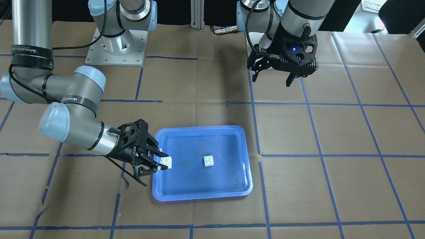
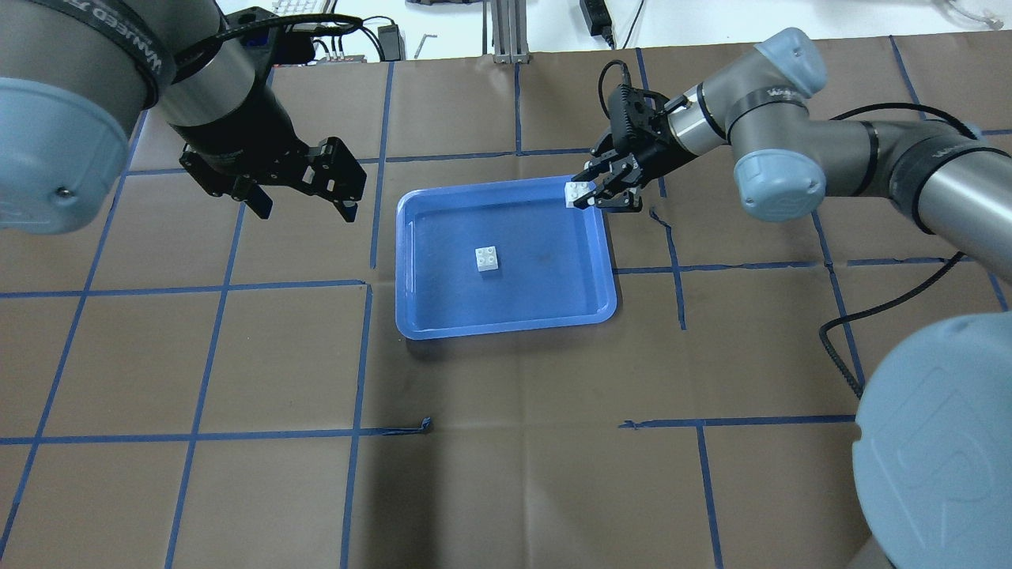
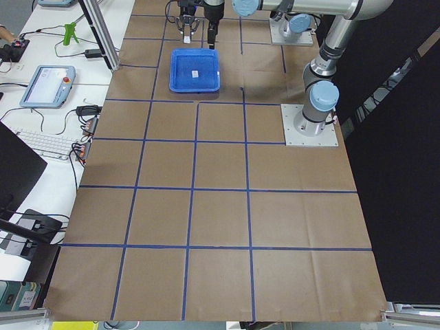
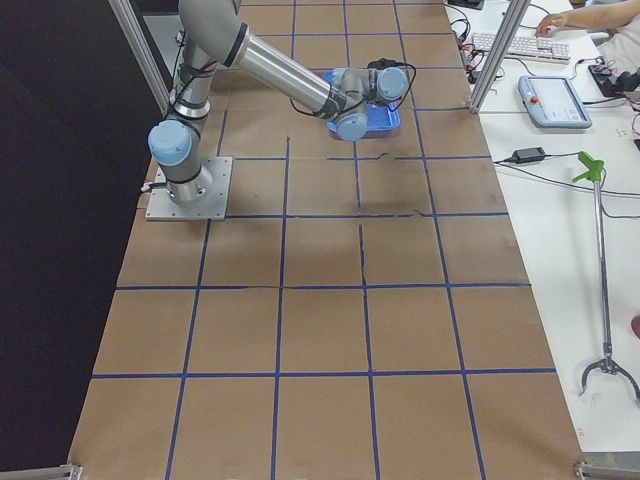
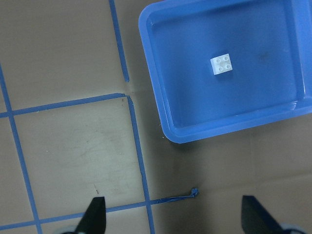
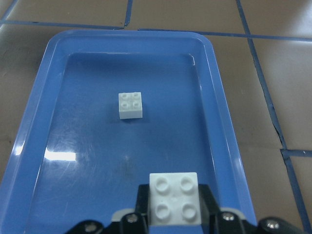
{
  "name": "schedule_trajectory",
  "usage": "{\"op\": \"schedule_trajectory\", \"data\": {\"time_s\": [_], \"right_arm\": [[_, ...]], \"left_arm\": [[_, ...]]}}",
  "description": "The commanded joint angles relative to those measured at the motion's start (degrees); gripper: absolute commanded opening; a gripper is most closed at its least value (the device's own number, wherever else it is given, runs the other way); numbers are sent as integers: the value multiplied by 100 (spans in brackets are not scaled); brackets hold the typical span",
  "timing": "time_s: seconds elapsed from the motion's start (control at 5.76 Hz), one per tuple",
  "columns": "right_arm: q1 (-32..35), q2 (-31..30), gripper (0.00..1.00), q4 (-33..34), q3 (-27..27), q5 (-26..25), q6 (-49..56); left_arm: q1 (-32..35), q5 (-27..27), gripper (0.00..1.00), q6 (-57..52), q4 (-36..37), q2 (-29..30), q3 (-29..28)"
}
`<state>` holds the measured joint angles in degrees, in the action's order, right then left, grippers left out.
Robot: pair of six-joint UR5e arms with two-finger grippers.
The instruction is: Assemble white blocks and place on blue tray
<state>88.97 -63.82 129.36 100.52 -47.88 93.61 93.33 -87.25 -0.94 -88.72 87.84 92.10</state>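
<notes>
We start at the right gripper (image 1: 162, 162); its two black fingers are closed on the held white block (image 1: 166, 162), one finger on each of two opposite side faces; the block's four studs face up and its top stays uncovered, as the right wrist view shows plainly. The gripper reaches in at a slant from the robot's right; the held white block sits just inside the short rim of the blue tray (image 2: 506, 328) at that end, near the corner farther from the robot; we cannot tell whether its underside touches the tray floor or hangs above it.

The second white block (image 2: 487, 259) lies by itself on the tray floor, near the middle, studs up, well apart from the held one and from every rim; the two blocks are not joined. In the right wrist view it sits ahead and to the left of the gripped block, turned only slightly relative to it.

The left gripper (image 2: 304, 212) is spread wide and holds nothing; its fingers point down over the brown paper (image 2: 506, 474) on the robot's left of the tray, clear of the rim; the left wrist view shows both fingertips far apart at its lower edge, with the tray's near corner and the loose block beyond them.

The tray rests flat on the paper-covered table, inside a grid of blue tape lines (image 2: 213, 348); a strip of tape runs along just past its right short end.
</notes>
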Motion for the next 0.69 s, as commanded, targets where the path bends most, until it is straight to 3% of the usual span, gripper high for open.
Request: {"op": "schedule_trajectory", "data": {"time_s": [0.0, 0.17, 0.52], "right_arm": [[348, 342, 24, 1366, 388, 146, -665], [453, 684, 25, 1816, 398, 139, -1026], [594, 810, 25, 1891, 459, 86, -1416]], "left_arm": [[1, -2, 95, 366, 4, -65, 1], [1, -11, 98, 357, -14, -65, 1], [-17, -212, 98, 313, -5, -74, 36]]}}
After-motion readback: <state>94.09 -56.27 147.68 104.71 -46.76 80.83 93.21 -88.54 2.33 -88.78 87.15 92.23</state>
